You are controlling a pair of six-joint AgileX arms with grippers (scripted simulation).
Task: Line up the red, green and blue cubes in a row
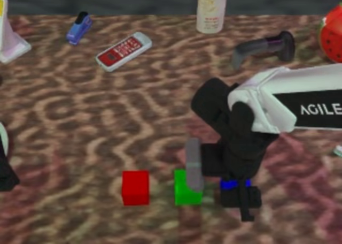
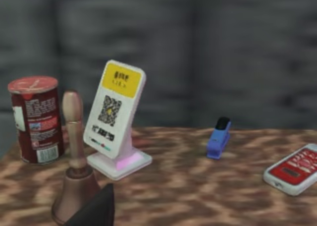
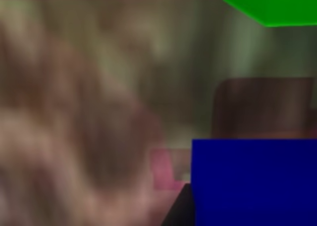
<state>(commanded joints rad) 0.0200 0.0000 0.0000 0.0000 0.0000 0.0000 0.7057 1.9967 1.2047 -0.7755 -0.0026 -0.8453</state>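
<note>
Going left to right in the top view: the left arm is parked at the left edge of the table (image 1: 80,121), only a dark bit of it shows, w/ nothing in it as far as I see. Its wrist view looks at the far-left corner, not at the cubes, and I cannot tell if that gripper is wide or narrow.

The red cube (image 1: 135,188) stands free on the near part of the table, left of centre. The green cube (image 1: 186,189) is to its right w/ a small gap between, about on the same line. A grey part of the right arm covers its far-right corner.

Then the blue cube (image 1: 234,184), just right of the green one. Only a thin blue strip shows in the top view, the rest is hidden under the right gripper (image 1: 239,193). This gripper is down at the cube and seems to clamp it, the dark fingers on both sides of the strip. In the right wrist view the blue cube (image 3: 255,181) fills the near corner, and the green cube (image 3: 275,5) is a bit beyond it.

Progress, as I judge: red and green are placed, blue is at its spot at the right end of the row. What is left is approx. one step: release blue, lift the right arm away. If blue rests on the table or is a little above, I cannot tell.
</note>
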